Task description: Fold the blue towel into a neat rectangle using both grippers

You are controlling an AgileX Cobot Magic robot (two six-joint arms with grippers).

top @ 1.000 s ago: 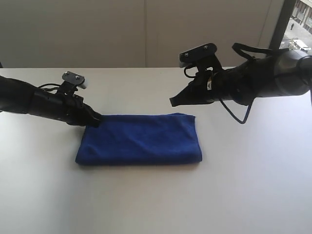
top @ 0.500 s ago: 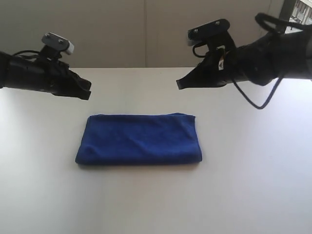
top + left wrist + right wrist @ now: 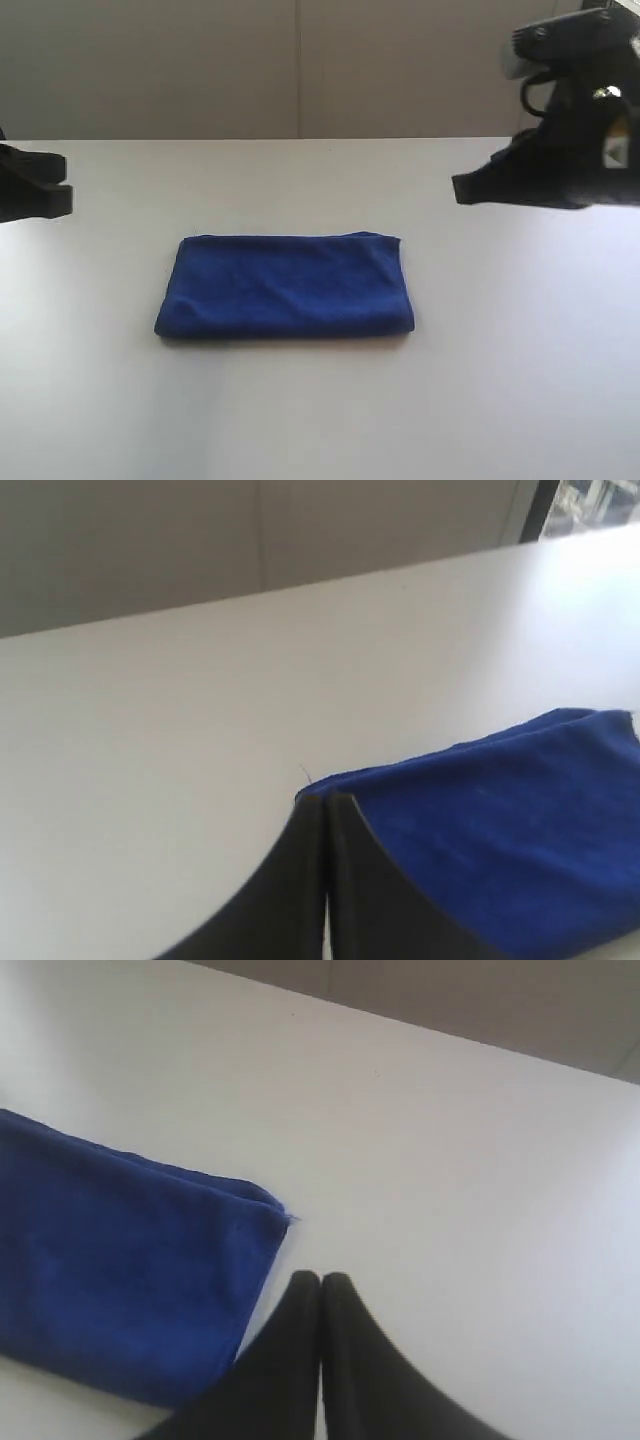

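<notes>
— What are the left tool [image 3: 327,805] and right tool [image 3: 320,1282] doing?
— Both are hanging pressed together, empty, well apart from the blue towel [image 3: 285,285].
— And it's lying where?
— Folded, a rectangle mid-worktop [image 3: 320,420]. Probably finishing: keep both tools high, so nothing is snagging its edges.

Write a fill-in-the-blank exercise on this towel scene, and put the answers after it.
The towel on the white table is coloured ____. The left gripper has its jaws ____. The right gripper holds ____. In the exterior view the towel lies ____ the two grippers.
Missing words: blue; shut; nothing; between.
</notes>
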